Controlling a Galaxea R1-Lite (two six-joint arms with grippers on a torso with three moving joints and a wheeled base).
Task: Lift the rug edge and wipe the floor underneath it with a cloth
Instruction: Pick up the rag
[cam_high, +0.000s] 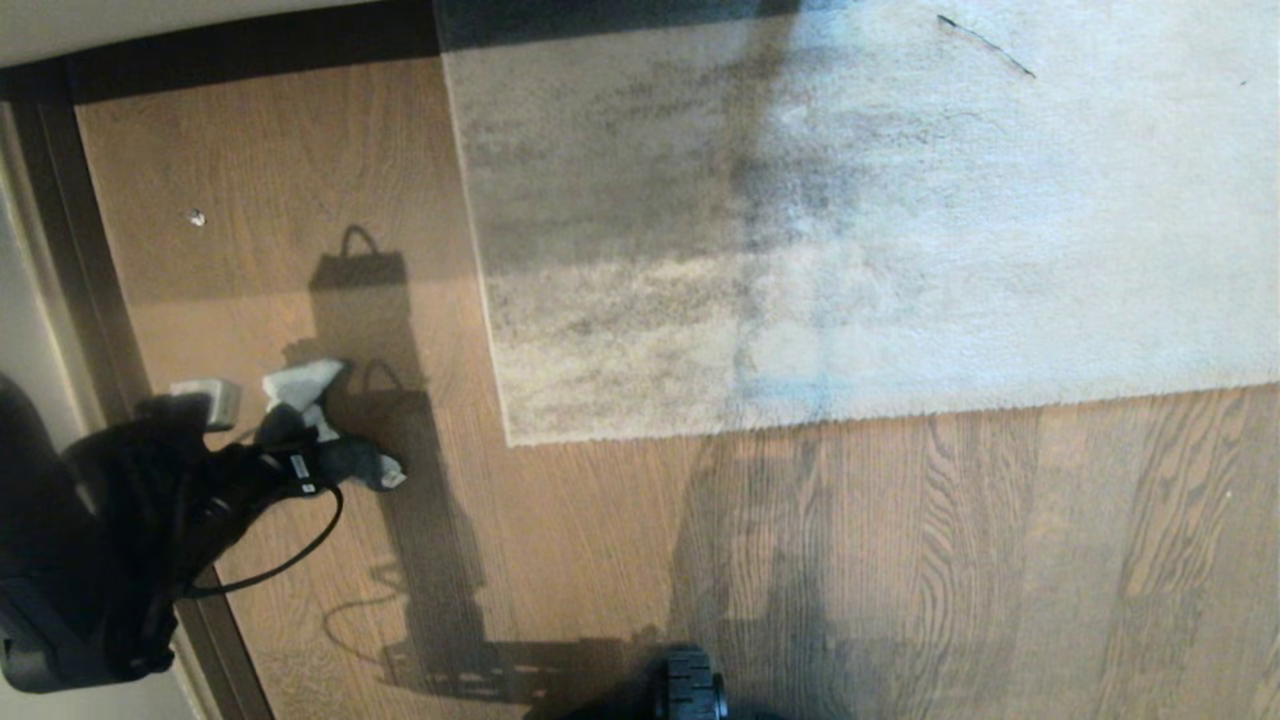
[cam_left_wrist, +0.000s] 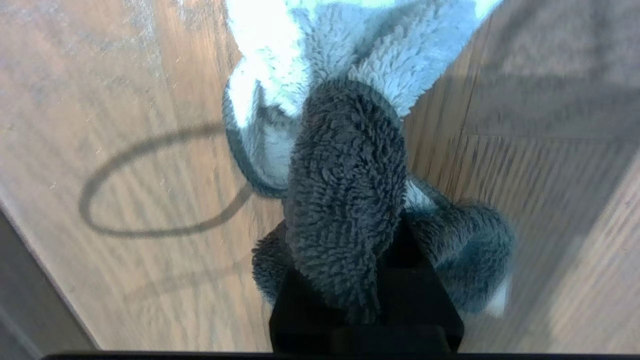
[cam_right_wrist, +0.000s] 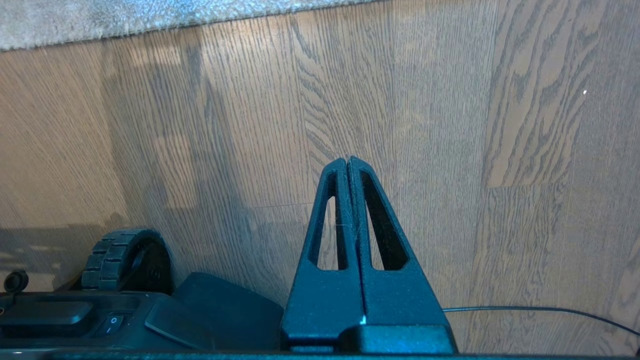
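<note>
The left hand (cam_left_wrist: 350, 280) is pinched tight on the soft, fluffy cloth (cam_left_wrist: 345, 200), left of the rug (cam_high: 800, 220). The cloth is light and floppy, so its bunched middle looks easiest to hold.

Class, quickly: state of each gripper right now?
Left gripper: shut on the cloth, low over the floor.
Right gripper: shut, empty, parked above the floor.

Left hand (cam_high: 300, 440) reaches low at the robot's left, fingers clamped; right hand (cam_right_wrist: 348, 162) hangs parked, fingers together.
</note>
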